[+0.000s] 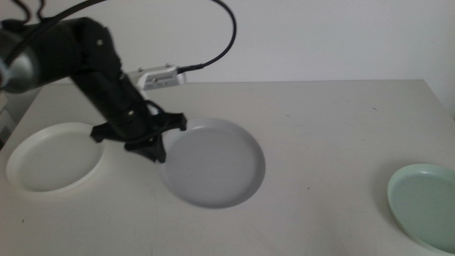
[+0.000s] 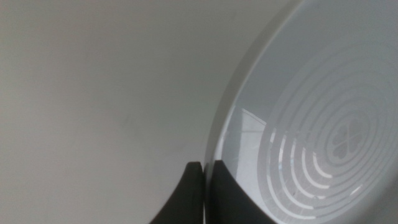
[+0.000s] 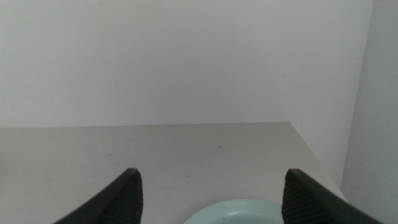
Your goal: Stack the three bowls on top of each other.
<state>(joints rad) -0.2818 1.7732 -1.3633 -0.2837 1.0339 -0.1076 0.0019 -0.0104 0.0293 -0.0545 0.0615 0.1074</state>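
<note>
There were 3 bowls, none stacked yet. The grey-blue bowl [image 1: 213,163] was near the centre, the cream-white bowl [image 1: 53,156] lay just beside it at 9 o'clock, and the pale mint green bowl [image 1: 423,206] lay well apart at 4 o'clock, cut by the picture's edge.

All 3 looked stiff, smooth and glossy, likely light but liable to slip or chip if dropped. Being shallow with low rims, each probably offered only its rim as a hold, 1 jaw inside and 1 outside.

The left end effector [image 1: 153,146] was at the grey-blue bowl's rim at about 9 o'clock. In the left wrist view the left end effector's [image 2: 204,186] 2 jaws stood nearly together, pinched on the rim of the grey-blue bowl [image 2: 323,143], whose glossy floor had a moulded ring pattern. The bowl was clear of the tabletop.

The right end effector [image 3: 211,199] waited in front of the mint green bowl [image 3: 236,214], jaws spread wide, holding nothing.
</note>
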